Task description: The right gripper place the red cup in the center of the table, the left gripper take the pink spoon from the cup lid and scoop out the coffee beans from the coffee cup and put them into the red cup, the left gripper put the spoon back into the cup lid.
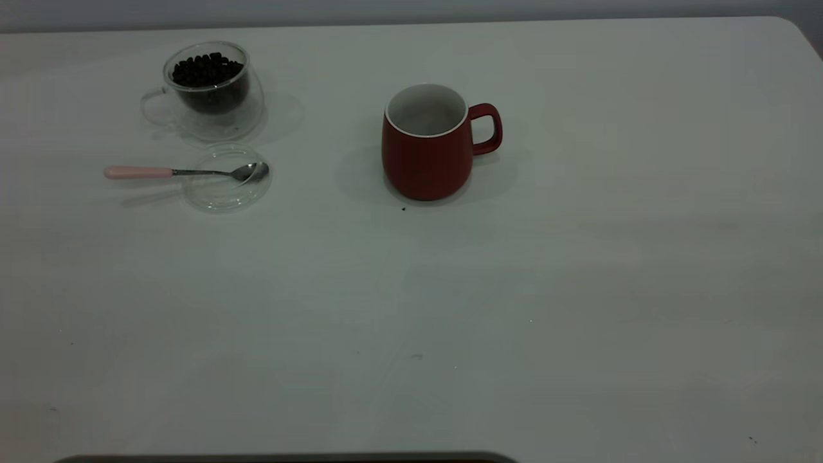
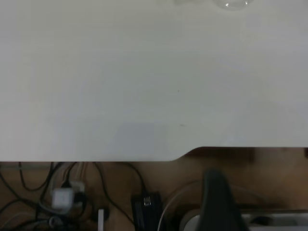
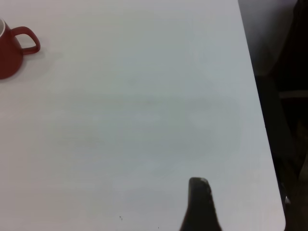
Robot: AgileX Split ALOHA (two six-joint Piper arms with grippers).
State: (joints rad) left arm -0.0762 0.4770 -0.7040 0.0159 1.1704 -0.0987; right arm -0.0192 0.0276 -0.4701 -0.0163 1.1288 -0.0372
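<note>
The red cup (image 1: 427, 145) stands upright near the middle of the table (image 1: 578, 289), handle to the right, and its white inside looks empty. It also shows at the edge of the right wrist view (image 3: 9, 53). The coffee cup (image 1: 209, 90) holds coffee beans (image 1: 207, 71) at the back left. In front of it lies the cup lid (image 1: 225, 193). The pink spoon (image 1: 180, 172) rests with its bowl on the lid and its handle pointing left. Neither arm is in the exterior view. My left gripper (image 2: 216, 192) is off the table's near edge. My right gripper (image 3: 199, 202) hovers over the table's right side, far from the red cup.
A small dark speck (image 1: 404, 208) lies just in front of the red cup. Cables and a power block (image 2: 62, 197) sit below the table's edge in the left wrist view. The table's right edge (image 3: 257, 96) drops to a dark floor.
</note>
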